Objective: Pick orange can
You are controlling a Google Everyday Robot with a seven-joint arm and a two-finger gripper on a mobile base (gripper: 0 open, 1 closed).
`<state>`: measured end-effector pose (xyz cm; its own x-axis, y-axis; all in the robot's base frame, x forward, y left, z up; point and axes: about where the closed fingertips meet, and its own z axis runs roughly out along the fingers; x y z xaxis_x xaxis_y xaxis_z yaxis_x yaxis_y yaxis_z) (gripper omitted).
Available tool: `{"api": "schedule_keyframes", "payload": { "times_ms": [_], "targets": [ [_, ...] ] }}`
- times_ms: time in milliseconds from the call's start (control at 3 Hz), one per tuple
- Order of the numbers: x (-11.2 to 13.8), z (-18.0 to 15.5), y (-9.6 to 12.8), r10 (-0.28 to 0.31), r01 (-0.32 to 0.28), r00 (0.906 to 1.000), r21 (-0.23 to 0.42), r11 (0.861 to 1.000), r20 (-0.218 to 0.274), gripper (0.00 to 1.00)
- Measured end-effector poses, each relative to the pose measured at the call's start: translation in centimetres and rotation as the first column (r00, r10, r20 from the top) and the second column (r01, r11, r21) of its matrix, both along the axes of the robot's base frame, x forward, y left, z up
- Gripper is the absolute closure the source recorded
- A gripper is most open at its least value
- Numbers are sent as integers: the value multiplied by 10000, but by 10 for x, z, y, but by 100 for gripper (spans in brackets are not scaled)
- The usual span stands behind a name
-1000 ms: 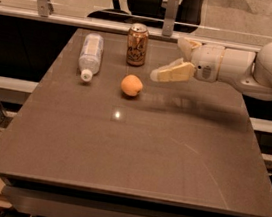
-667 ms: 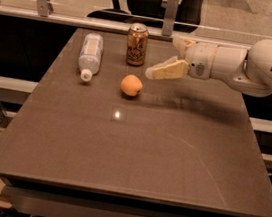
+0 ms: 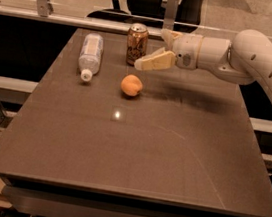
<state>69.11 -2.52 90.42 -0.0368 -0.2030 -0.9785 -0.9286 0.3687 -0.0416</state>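
Camera view shows the gripper (image 3: pixel 153 50) hanging over the far end of the table (image 3: pixel 170 150), its two fingers spread and holding nothing. The orange can (image 3: pixel 136 43) stands upright just ahead of the fingertips, apparently untouched. Farther ahead lies a clear bottle (image 3: pixel 90 53), and a round orange fruit (image 3: pixel 131 85) sits near the lower finger. The can is probably light, thin-walled and smooth, so a moderate squeeze across its mid-body seems best.
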Motion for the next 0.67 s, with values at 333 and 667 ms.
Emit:
{"api": "schedule_keyframes", "payload": {
  "times_ms": [333,667],
  "targets": [
    [10,-3,17,-3,3,10000,12,10000,-53,0],
    [21,-8,27,19,-19,10000,194,9998,-14,0]
  ]
}}
